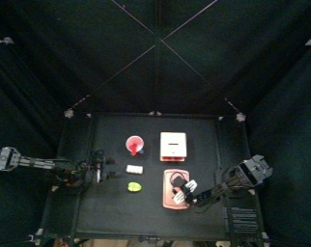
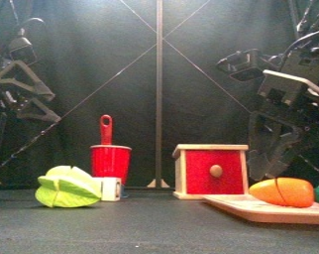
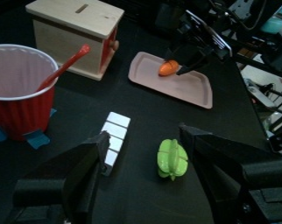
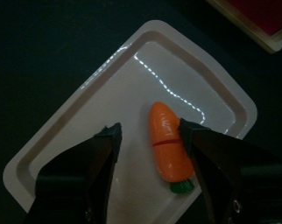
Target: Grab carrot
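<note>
The orange carrot (image 4: 167,145) with a green stub lies on the pink tray (image 4: 85,131). It also shows in the front view (image 2: 284,190) and in the left wrist view (image 3: 168,67). My right gripper (image 4: 158,162) is open and low over the tray, with one jaw on each side of the carrot. In the top view the right gripper (image 1: 190,193) reaches in over the tray (image 1: 173,202) from the right. My left gripper (image 3: 150,179) is open and empty, resting over the table's left side (image 1: 70,176).
A red cup (image 1: 135,146) with a red utensil and a wooden box with a red front (image 1: 174,144) stand behind the tray. A green leafy toy (image 2: 67,189) and a small white block (image 3: 114,131) lie left of the tray.
</note>
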You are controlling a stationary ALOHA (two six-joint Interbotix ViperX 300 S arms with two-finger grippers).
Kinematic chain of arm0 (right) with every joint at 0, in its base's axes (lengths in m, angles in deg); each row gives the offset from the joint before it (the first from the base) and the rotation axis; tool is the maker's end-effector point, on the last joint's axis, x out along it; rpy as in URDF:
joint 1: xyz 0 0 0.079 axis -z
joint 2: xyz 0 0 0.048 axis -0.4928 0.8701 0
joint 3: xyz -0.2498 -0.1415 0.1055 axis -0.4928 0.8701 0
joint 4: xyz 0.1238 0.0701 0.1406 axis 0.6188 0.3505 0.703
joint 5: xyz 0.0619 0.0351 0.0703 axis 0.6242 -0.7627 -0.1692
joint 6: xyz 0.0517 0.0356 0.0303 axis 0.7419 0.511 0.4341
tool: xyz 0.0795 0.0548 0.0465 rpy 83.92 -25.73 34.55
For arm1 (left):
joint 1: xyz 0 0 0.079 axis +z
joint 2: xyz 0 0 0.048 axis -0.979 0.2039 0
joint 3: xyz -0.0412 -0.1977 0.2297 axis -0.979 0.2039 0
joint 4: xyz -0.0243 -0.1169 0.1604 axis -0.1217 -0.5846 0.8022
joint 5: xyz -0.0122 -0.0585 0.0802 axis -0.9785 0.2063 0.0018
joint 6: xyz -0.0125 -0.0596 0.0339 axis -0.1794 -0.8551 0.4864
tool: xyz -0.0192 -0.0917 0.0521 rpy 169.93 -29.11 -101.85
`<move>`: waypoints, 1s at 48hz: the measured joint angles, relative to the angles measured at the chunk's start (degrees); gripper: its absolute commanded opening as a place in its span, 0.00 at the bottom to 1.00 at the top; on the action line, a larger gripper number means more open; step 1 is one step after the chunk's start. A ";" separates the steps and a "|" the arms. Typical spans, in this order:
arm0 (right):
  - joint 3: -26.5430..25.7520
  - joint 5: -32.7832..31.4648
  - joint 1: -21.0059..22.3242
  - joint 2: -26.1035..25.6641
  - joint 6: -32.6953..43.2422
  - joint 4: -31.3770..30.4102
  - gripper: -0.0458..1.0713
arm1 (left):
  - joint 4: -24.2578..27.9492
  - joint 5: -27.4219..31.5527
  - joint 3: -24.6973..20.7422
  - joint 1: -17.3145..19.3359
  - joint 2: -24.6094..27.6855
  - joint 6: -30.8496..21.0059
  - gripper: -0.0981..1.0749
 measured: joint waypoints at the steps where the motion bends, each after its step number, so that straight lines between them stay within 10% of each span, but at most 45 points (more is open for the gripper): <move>1: 0.00 -0.09 0.00 0.00 0.00 0.00 0.83 | 0.00 0.00 0.09 0.00 0.00 -0.09 0.91; 48: 5.54 8.35 1.58 -0.09 -0.09 0.97 0.83 | 0.44 0.00 0.00 0.79 0.00 -0.35 0.91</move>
